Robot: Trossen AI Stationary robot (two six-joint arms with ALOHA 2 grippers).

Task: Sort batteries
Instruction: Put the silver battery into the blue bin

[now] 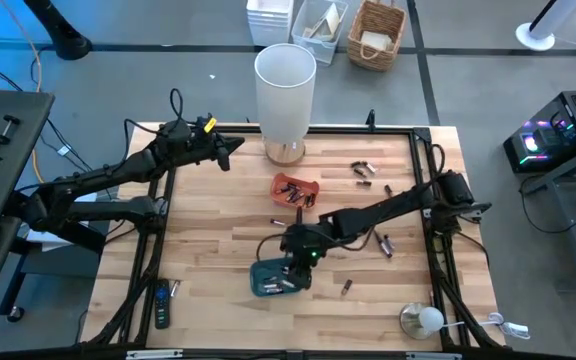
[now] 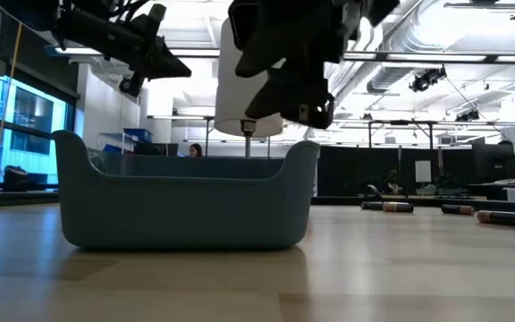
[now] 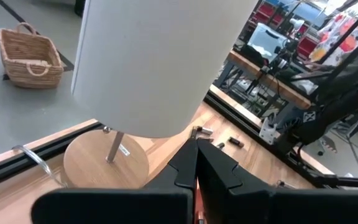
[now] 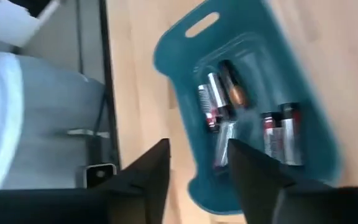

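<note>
Right pincer (image 4: 197, 165) parted and empty above teal tray (image 4: 303, 106) of batteries (image 4: 219, 102), left pincer (image 3: 196, 163) closed near lamp (image 3: 160, 62)

Beyond my left arm's reach, a woven wicker basket (image 1: 376, 33) sits on the smooth grey floor (image 1: 148, 60). Tall blue-lit windows (image 2: 14, 125) and exposed ceiling ducts (image 2: 418, 45) lie past my table.

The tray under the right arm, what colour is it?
Teal tray; the right wrist view shows it best.
</note>
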